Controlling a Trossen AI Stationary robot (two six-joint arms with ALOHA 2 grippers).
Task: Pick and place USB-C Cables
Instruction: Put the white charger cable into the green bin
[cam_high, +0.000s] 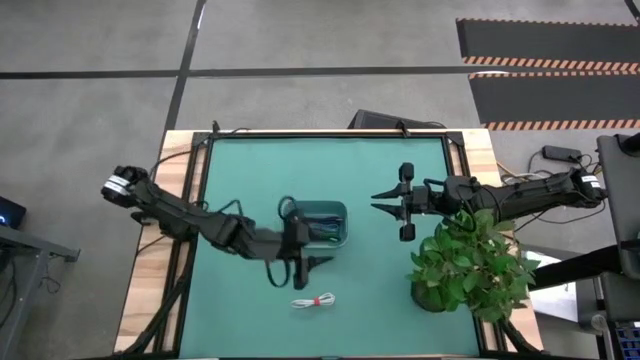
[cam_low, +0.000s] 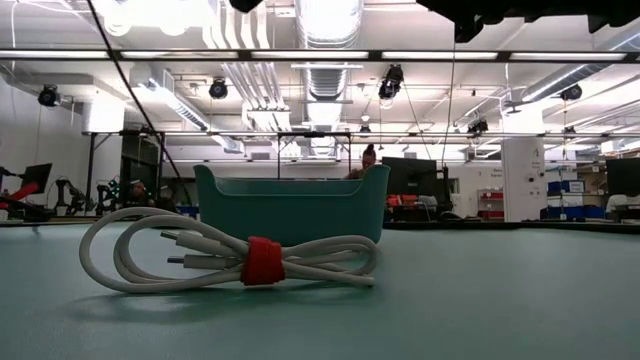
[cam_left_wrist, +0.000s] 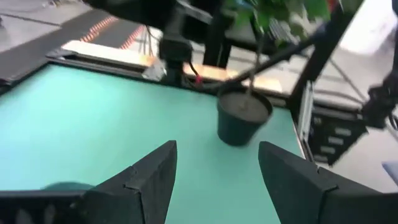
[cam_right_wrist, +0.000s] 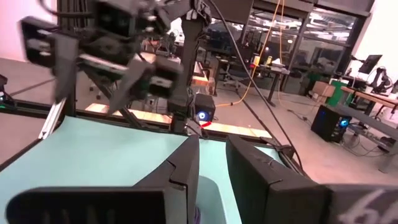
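The green table mat (cam_high: 250, 180) fills the middle of the high view, with a leafy potted plant (cam_high: 468, 262) at its lower right corner. The left arm (cam_high: 190, 218) reaches in from the left edge of that frame and the right arm (cam_high: 520, 194) from the right edge. Near the centre sits the teal tray (cam_high: 343, 226), which in the low view stands as a wide tub (cam_low: 290, 205) behind the nearest cable. Dark cable bundles (cam_high: 322, 228) lie inside the tray, though their separate colours cannot be told apart here. The left gripper (cam_high: 314, 263) hangs just below and to the left of the tray in the high view, above the mat; its fingers (cam_left_wrist: 151, 180) stand clearly apart with nothing between them, and the plant's dark pot (cam_left_wrist: 243, 116) shows beyond them. The right gripper (cam_high: 380, 204) hovers to the right of the tray, well clear of it, its fingers (cam_right_wrist: 185, 171) a narrow gap apart and holding nothing. The white cable with a red tie (cam_high: 315, 301) lies on the mat in the lower centre of the high view, below the left gripper, and fills the left foreground of the low view (cam_low: 232, 263), coiled in loose loops.
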